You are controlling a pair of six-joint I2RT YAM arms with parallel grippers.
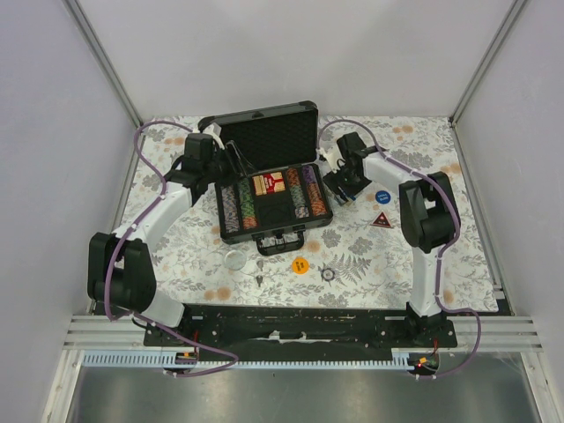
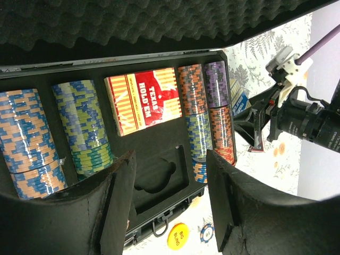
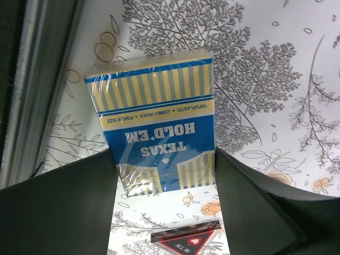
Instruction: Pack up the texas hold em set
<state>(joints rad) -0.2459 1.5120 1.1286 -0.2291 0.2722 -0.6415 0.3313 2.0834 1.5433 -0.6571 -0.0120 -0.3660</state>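
Your left claw (image 2: 170, 175) hangs wide and empty over the open black foam-lined poker case (image 1: 273, 236), with rows of striped poker chips (image 2: 85, 122) and a red card deck (image 2: 143, 101) inside. Just right of the case, above the floral tabletop (image 3: 276, 79), your right claw (image 3: 166, 159) brackets the blue plastic-wrapped card deck (image 3: 156, 122); you cannot tell whether it is clamped.

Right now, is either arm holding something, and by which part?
Left fingers hold nothing. Right fingers flank the blue card deck at its long edges, near one end; a firm grip cannot be told.
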